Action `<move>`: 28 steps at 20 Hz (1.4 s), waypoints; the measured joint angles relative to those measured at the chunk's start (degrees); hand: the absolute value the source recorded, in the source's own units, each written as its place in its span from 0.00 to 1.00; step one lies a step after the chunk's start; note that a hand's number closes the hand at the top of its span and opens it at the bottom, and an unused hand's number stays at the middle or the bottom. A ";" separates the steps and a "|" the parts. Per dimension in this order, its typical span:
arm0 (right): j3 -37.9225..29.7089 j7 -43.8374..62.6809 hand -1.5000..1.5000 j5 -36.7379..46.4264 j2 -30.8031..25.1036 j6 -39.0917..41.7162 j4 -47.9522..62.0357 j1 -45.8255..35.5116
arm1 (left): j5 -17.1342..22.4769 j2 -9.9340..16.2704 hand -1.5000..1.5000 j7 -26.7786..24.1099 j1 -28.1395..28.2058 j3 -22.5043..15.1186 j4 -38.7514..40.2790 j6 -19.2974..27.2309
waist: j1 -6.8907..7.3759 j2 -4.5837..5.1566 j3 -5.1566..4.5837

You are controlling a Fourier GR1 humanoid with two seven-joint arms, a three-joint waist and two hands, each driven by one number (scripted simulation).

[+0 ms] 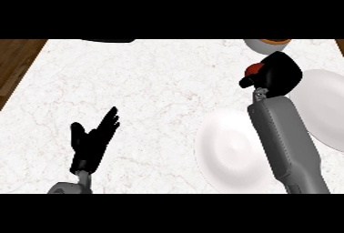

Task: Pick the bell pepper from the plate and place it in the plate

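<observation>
A red bell pepper (253, 69) peeks out from my right hand (277, 73), whose fingers curl round it at the upper right. The hand hangs by the left edge of a white plate (328, 104) at the far right. A second white plate (225, 152) lies nearer, partly covered by my right forearm. My left hand (91, 139) rests open at the lower left, fingers pointing up, holding nothing.
A white cup or bowl with an orange-brown inside (267, 44) stands at the counter's far edge, upper right. Brown wooden floor (17, 59) shows past the counter's left edge. The marble counter (148, 91) stretches wide between the hands.
</observation>
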 measured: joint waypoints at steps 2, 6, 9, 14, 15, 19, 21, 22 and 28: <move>-1.76 1.10 1.00 3.98 -0.48 -1.75 1.51 -2.80 | -0.14 -0.32 0.50 0.37 -0.62 -0.19 0.08 0.23 | 0.16 0.02 0.01; -6.08 2.54 1.00 10.78 -1.66 -5.55 3.55 -6.47 | -0.38 -0.53 0.50 0.78 -0.90 -0.52 0.01 0.38 | 0.19 0.04 0.08; -9.26 3.34 1.00 15.41 -1.42 -9.21 4.15 -7.11 | -0.36 -0.49 0.50 0.84 -1.27 -0.13 0.05 0.66 | -0.15 0.04 0.14; -15.09 2.89 1.00 21.19 -0.99 -16.87 4.05 -6.40 | -0.37 -0.49 0.50 0.49 -0.86 0.19 0.51 0.83 | -1.14 -0.13 0.22; -16.30 2.85 1.00 22.59 -0.96 -18.16 4.06 -6.03 | -0.22 -0.46 0.50 0.38 -0.72 0.45 0.64 0.86 | -1.34 -0.18 0.21; -21.42 2.23 1.00 27.37 -1.01 -23.61 5.14 -4.05 | -0.22 -0.49 0.50 0.32 -0.05 0.70 0.76 1.12 | -2.04 -0.42 0.24; -24.27 2.12 1.00 29.85 -1.42 -25.91 5.68 -2.97 | -0.05 -0.46 0.50 0.46 -0.20 0.96 0.62 1.17 | -2.37 -0.49 0.24; -25.73 2.12 1.00 30.95 -1.79 -26.96 5.83 -2.45 | 0.02 -0.32 0.50 0.42 -0.26 1.22 0.67 1.17 | -2.58 -0.55 0.24; -33.92 1.06 1.00 34.53 -3.09 -34.93 8.07 0.97 | 0.04 -0.23 0.50 0.26 0.93 1.43 0.27 1.25 | -3.32 -0.95 0.27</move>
